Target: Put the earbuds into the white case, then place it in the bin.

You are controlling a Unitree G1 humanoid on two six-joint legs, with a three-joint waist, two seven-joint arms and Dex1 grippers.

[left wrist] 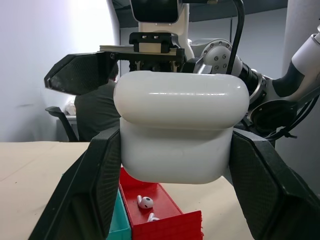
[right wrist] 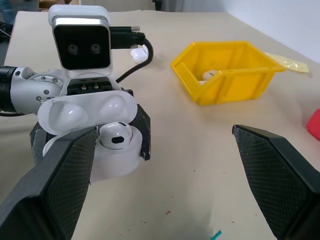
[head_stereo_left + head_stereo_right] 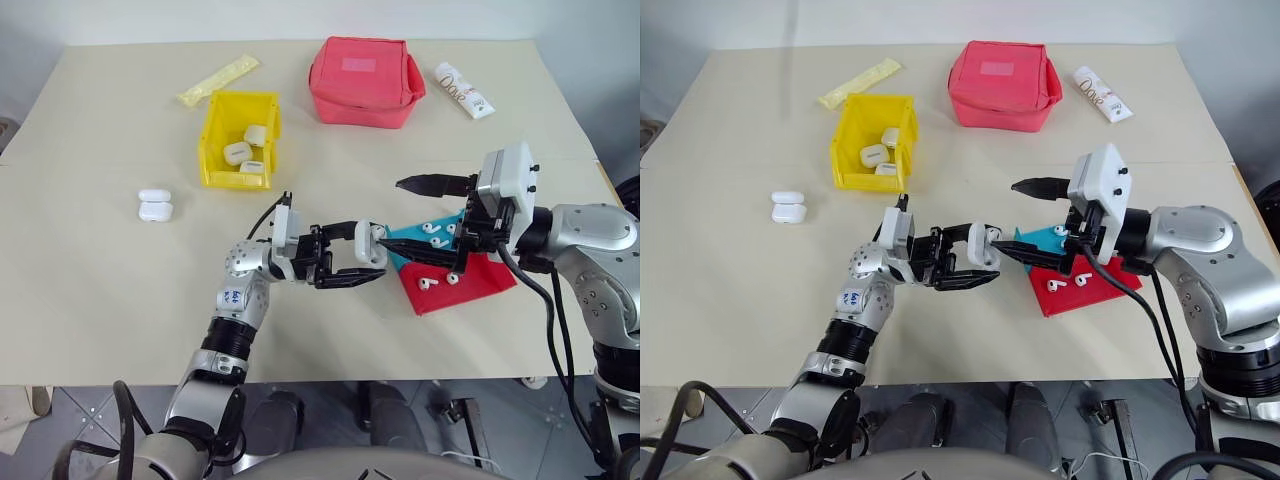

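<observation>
My left gripper [image 3: 352, 262] is shut on the white case [image 3: 370, 243], held above the table with its lid hinged open. One earbud [image 2: 116, 136] sits in the case's well. My right gripper [image 3: 420, 222] stands open just beyond the case, one fingertip at it and the other well behind it, holding nothing. More earbuds lie loose on the teal tray [image 3: 432, 228] and on the red tray [image 3: 428, 283]. The yellow bin [image 3: 215, 150] stands at the back left with three white cases inside.
The teal tray [image 3: 408, 242] and red tray [image 3: 475, 285] lie under my right gripper. One more white case rests left of the bin. A red pouch [image 3: 365, 80], a white tube [image 3: 464, 90] and a yellow packet [image 3: 218, 80] lie along the far edge.
</observation>
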